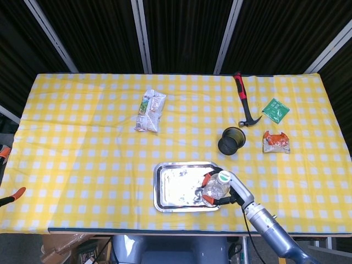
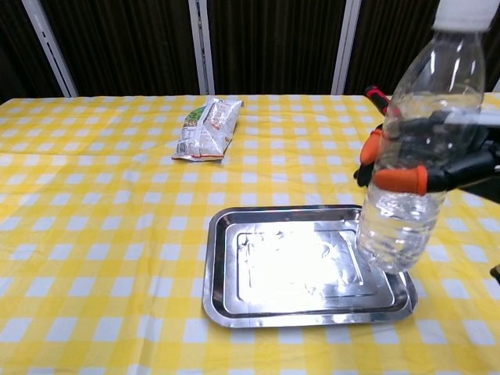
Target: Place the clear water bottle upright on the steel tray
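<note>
My right hand (image 1: 226, 191) (image 2: 437, 160) grips the clear water bottle (image 1: 216, 188) (image 2: 414, 148) around its middle, orange fingertips wrapped on its near side. The bottle stands upright, white cap up, with its base at the right end of the steel tray (image 1: 176, 187) (image 2: 301, 266); I cannot tell whether the base touches the tray or hovers just above it. The rest of the tray is bare and shiny. In the head view, only orange tips at the far left edge (image 1: 11, 195) hint at my left hand; the hand itself does not show.
A snack bag (image 1: 150, 111) (image 2: 206, 129) lies at the back centre-left. Right of the tray sit a dark cup (image 1: 231, 141), a red-handled hammer (image 1: 243, 99), a green packet (image 1: 275, 110) and an orange packet (image 1: 275, 142). The table's front edge runs just below the tray.
</note>
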You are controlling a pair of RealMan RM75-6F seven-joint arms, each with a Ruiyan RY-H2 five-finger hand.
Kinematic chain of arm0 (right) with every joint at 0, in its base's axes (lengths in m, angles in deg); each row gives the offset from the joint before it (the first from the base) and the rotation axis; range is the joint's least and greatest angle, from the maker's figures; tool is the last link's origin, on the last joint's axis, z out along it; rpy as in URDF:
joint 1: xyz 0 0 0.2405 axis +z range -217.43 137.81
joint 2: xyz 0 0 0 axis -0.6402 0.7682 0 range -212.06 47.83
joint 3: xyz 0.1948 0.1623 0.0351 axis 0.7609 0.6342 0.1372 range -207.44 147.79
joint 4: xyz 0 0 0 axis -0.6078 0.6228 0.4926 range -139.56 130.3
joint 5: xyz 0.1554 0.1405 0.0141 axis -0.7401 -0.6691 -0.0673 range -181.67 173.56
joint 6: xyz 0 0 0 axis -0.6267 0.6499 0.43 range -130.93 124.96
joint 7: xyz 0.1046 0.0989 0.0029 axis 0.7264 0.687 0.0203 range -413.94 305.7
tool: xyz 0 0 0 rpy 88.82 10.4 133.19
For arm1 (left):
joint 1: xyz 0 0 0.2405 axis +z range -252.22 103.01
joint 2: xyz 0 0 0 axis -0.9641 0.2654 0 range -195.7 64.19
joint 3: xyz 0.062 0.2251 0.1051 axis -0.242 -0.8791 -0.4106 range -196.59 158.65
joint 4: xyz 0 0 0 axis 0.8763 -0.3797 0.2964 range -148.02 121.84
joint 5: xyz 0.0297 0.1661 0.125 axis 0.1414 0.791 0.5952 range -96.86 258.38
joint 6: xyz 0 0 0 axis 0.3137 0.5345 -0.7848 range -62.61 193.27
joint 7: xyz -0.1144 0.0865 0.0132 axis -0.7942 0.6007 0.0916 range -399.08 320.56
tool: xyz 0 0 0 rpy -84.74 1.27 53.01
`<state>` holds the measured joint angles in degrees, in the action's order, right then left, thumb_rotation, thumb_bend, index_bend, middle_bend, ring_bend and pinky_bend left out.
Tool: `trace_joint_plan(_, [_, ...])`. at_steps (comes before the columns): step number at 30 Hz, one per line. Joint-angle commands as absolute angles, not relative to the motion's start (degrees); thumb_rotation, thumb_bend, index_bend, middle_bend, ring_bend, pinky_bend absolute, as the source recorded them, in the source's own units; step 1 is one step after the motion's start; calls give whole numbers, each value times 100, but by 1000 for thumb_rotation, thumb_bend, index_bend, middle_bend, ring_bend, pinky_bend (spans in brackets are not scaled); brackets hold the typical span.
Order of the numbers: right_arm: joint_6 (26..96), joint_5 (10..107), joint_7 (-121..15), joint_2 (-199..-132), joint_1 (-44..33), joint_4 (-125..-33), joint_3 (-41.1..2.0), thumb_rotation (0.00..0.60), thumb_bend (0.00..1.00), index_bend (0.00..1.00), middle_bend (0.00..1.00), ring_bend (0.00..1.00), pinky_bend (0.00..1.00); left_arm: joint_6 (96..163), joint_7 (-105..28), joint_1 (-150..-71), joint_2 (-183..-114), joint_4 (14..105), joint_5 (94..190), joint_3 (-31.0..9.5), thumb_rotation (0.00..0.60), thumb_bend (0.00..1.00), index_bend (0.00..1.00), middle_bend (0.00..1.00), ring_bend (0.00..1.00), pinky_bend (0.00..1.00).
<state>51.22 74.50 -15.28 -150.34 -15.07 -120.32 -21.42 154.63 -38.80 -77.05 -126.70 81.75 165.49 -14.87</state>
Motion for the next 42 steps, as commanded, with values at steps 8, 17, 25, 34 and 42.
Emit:
trace_joint_plan(8, [6032, 7764, -1884, -12675, -1627, -13962, -1013, 600, 821, 809, 616, 254, 0, 15536, -4001, -7665, -12630, 8180, 16573, -1484, 600, 190, 46, 0, 0, 0])
trace_joint_plan(17, [5638, 7767, -1590, -12261, -1573, -13962, -1159, 600, 820, 809, 616, 253, 0, 15527, -4012, -7662, -12625, 8175, 16581, -1492, 600, 190, 46, 0, 0, 0])
trace_joint_plan(25, [5247, 7080, -2279, -13730, -1340, -13384, -1789, 600, 823, 809, 616, 254, 0, 15516, -3997, -7669, -12630, 8171, 16555, -1475, 600, 190, 46, 0, 0, 0])
trace_joint_plan(34, [5403, 7354, -2354, -15693, -1281, -12202, -2192, 600, 829, 809, 616, 254, 0, 15458, -3901, -7701, -12660, 8178, 16542, -1476, 600, 190, 47, 0, 0, 0])
trace_joint_plan(42, [5528, 7380, -2558, -16230, -1256, -11964, -2241, 600, 829, 809, 616, 254, 0, 15446, -3925, -7706, -12651, 8162, 16542, -1477, 600, 190, 47, 0, 0, 0])
